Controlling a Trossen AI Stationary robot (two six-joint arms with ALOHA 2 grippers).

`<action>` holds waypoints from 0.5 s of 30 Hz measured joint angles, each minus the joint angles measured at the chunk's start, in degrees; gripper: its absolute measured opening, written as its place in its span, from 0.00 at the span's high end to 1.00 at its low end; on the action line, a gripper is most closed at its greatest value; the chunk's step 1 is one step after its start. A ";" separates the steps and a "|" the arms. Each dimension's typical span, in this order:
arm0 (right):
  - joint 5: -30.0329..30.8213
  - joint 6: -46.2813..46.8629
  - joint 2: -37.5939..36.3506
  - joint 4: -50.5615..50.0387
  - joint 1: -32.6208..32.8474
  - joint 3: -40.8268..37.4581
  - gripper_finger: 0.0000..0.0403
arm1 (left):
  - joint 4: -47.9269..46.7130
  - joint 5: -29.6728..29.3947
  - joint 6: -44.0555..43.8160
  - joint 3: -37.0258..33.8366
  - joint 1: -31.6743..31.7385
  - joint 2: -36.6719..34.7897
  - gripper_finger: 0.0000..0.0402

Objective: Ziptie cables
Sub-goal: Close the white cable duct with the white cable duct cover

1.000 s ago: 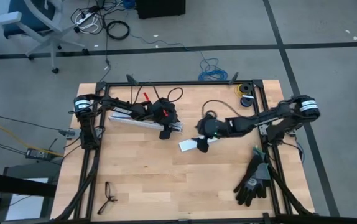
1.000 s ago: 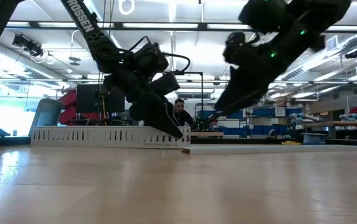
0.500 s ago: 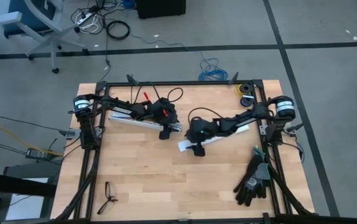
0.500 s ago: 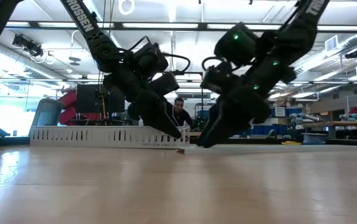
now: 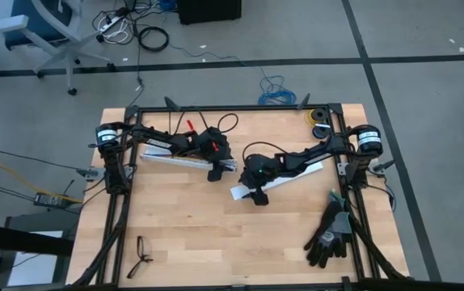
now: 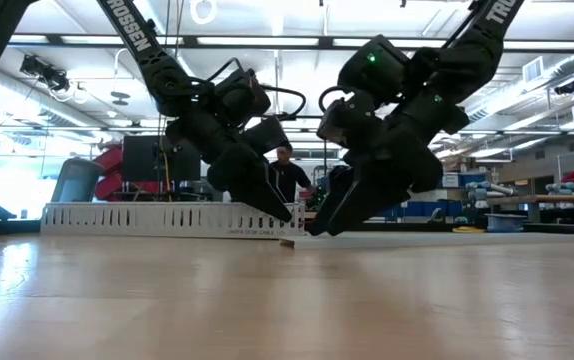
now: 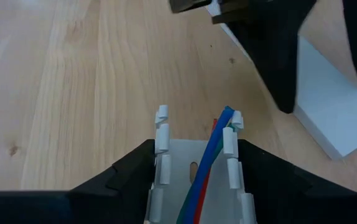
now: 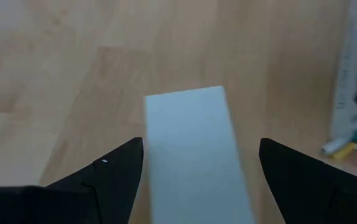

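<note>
A white slotted duct lies on the table at the far left, and the cables, blue, red and green wires, run inside it. My left gripper is at the duct's right end, shut on it. A flat white lid strip lies on the table right of the duct. My right gripper is open, slanting down over the strip's near-left end, one finger on each side with a gap. The ziptie is out of view. My left gripper pinches the duct's two slotted side walls between its fingers, just short of the duct's right end. The fingers slant down from the table's left and lie along the duct. The duct rests flat on the table, open side up.
Black gloves lie at the near right corner, glasses at the near left, tape rolls at the far right corner. A person stands in the room behind. Bare wood fills the table's near middle.
My right gripper has come down toward the white lid strip and rolled at the wrist; its open fingers now stand either side of the strip's end. My left gripper and the duct have kept still.
</note>
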 joint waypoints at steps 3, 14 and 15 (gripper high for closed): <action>-0.25 -0.26 0.00 -0.33 0.15 -0.02 0.24 | 0.00 0.00 -0.20 0.00 0.00 0.02 0.44; 1.33 -2.81 0.02 -3.76 0.17 -0.02 0.24 | 0.05 0.00 -0.36 -0.02 0.00 0.07 0.44; 1.53 -2.61 0.02 -3.78 0.17 -0.02 0.24 | 0.06 0.00 -0.36 -0.02 0.00 0.07 0.44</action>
